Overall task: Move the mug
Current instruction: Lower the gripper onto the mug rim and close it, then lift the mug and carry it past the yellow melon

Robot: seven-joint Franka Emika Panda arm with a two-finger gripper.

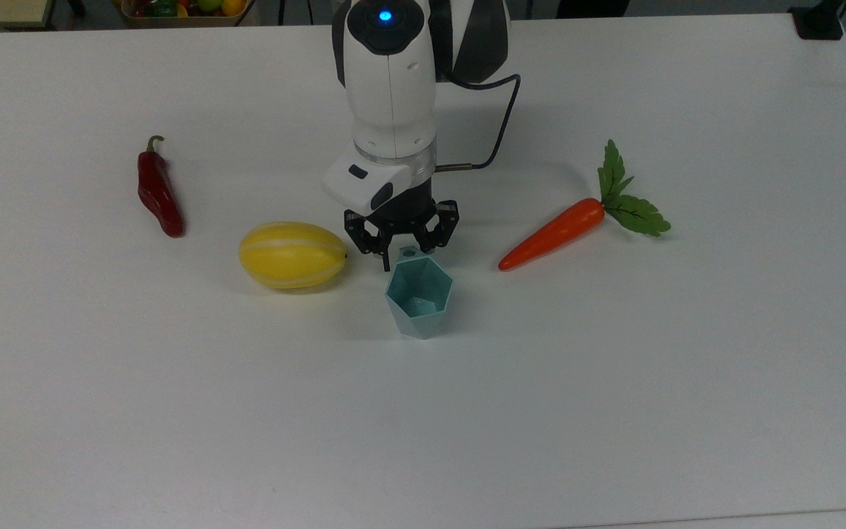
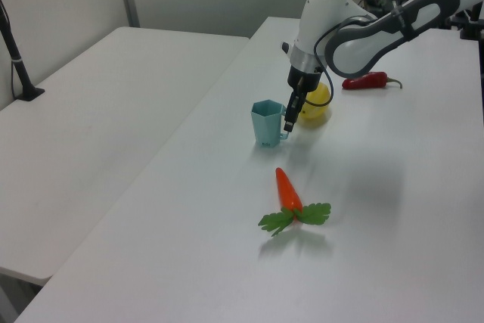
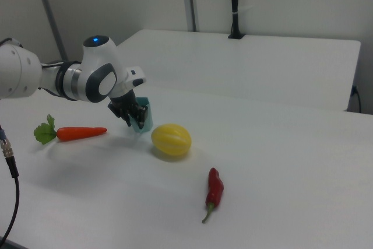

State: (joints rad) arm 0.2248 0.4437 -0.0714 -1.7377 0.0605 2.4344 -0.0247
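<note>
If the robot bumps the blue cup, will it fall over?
Probably easily. The cup stands upright on a base narrower than its rim, so a sideways nudge could tip it. It looks like thin plastic, likely light and stiff. The gripper is at the handle on its side, so a lift from there might make it swing.
</note>
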